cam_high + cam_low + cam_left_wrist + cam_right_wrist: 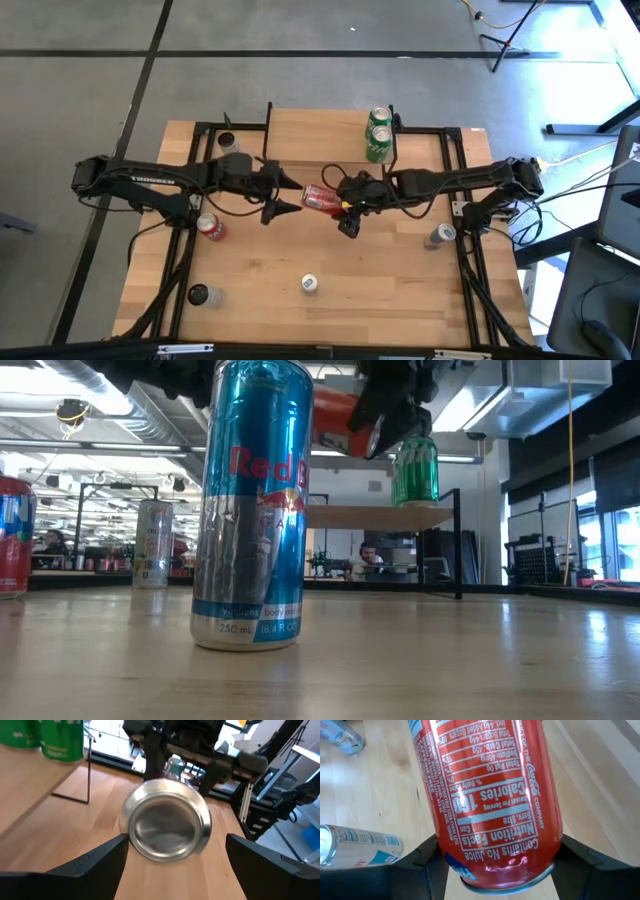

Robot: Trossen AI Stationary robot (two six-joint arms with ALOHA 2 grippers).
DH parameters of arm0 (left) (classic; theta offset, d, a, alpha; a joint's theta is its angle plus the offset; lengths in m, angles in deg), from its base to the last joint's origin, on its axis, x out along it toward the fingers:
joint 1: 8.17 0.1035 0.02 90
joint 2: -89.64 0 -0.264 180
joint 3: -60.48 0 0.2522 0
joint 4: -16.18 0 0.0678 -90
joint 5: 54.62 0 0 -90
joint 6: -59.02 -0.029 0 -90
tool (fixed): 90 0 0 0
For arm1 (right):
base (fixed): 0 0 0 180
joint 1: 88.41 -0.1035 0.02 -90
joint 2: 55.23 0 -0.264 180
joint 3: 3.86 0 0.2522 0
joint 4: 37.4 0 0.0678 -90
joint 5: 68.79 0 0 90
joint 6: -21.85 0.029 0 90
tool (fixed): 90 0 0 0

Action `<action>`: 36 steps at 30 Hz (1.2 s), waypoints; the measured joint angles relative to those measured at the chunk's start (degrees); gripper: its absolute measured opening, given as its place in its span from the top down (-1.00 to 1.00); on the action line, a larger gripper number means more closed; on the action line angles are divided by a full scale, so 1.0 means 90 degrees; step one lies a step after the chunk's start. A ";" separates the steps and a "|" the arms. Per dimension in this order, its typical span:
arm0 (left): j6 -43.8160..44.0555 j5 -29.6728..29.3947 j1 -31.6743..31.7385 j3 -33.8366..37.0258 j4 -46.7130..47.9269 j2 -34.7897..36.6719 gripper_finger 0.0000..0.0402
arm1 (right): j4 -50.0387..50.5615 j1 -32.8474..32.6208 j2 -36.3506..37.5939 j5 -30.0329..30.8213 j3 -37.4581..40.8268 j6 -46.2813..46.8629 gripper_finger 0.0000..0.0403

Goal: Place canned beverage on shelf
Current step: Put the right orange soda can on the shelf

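A red can [320,198] lies level in the air over the table's middle, held by my right gripper [340,205], which is shut on it. In the low view the red can [338,418] hangs above the height of the shelf top [380,517]. My left gripper [285,197] is open and faces the can's silver free end [167,822]. Its fingers [107,857] stand on either side of that end, apart from it. The shelf [320,130] stands at the table's far edge and carries two green cans [379,133] at its right end. My right gripper pinches the red can between its two fingers [427,857], on the can's round side near the end closest to the wrist [505,865]. It comes from the table's right, pointing steeply down, and the can reaches forward from the fingers. The can is lifted clear of the table.
Loose cans stand on the table: a red one [210,228] at the left, a dark one [200,295] near the front left, a blue and silver one [310,284] at the front middle, a silver one [438,236] at the right, and one [228,142] beside the shelf's left end.
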 joint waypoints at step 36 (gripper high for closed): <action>0.0591 -0.0031 -0.0148 0.0000 -0.1021 -0.0376 -0.35 | -0.0312 0.0004 0.0053 -0.0512 -0.0126 -0.0193 -0.42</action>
